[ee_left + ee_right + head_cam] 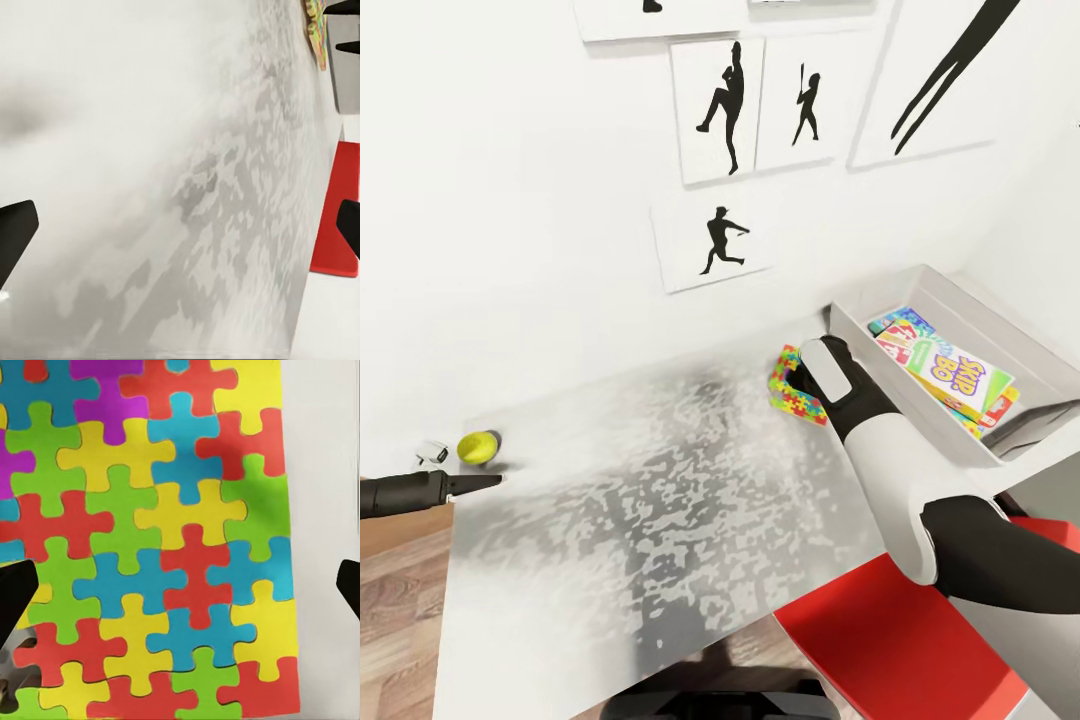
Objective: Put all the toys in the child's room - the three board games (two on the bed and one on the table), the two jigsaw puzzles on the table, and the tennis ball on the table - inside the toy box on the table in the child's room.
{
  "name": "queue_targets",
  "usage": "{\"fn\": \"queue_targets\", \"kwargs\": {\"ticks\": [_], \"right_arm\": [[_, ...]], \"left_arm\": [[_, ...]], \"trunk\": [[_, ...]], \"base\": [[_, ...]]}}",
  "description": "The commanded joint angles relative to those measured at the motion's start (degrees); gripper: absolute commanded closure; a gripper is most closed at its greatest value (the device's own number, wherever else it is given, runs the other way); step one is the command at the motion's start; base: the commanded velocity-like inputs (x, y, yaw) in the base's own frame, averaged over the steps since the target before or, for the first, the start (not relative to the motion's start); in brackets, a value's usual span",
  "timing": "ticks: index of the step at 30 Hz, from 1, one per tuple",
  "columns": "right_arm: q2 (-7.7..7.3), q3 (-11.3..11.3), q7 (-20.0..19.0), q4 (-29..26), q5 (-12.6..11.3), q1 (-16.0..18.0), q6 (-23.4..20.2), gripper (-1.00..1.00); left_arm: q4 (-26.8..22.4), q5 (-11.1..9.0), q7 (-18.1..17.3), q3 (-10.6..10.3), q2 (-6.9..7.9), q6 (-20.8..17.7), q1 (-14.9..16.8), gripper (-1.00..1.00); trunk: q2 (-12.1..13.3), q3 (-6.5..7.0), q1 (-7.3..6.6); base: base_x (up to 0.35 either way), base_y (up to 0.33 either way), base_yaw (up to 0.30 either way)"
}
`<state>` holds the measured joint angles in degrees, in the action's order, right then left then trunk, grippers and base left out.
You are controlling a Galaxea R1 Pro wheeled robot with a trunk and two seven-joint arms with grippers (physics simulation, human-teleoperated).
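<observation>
- Where the right arm reaches into the middle right of the head view: right gripper (797,385) down over the jigsaw puzzles (797,392), fingers (15,592) spread wide to either side of the multicolour surface, pinching nothing.
- Just right of the puzzles: toy box (960,300) on the table (660,520), board games (950,380) stacked inside, "SKIP BO" on top.
- At far left: tennis ball (478,447) near the table's edge, left gripper (485,483) just below it, not touching.
- Left fingers (13,236) apart over bare tabletop, empty.
- At lower right: red chair (890,640).
</observation>
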<state>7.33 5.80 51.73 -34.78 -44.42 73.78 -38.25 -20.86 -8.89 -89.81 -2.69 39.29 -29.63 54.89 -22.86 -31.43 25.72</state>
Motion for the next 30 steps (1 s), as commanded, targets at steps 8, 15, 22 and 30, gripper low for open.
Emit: {"fn": "queue_targets", "kwargs": {"ticks": [8,15,22,30], "right_arm": [[1.01,-0.2,-1.1,-0.2,2.0,-0.2,0.0,-1.0],[0.34,-0.1,-1.5,0.0,0.9,-0.5,0.6,-1.0],[0.14,-0.1,-1.4,-0.2,-0.4,-0.6,0.8,-1.0],[0.15,0.0,-1.5,-0.1,-0.3,-0.6,0.8,-1.0]], "left_arm": [[-0.2,-0.9,-0.2,0.3,-0.14,-1.6,0.8,-1.0],[0.7,-0.6,-0.2,0.5,-0.14,-2.4,1.1,-1.0],[0.7,-0.6,-0.2,0.5,0.04,-2.8,1.1,-1.0],[-1.2,-0.6,-0.2,0.5,0.25,-4.2,1.2,-1.0]], "trunk": [[-0.1,-0.08,0.06],[-0.1,-0.08,0.06],[-0.1,-0.08,0.06],[-0.1,-0.08,0.06]], "base": [[0.0,0.0,0.0],[0.0,0.0,0.0],[0.0,0.0,0.0],[0.0,0.0,0.0]]}}
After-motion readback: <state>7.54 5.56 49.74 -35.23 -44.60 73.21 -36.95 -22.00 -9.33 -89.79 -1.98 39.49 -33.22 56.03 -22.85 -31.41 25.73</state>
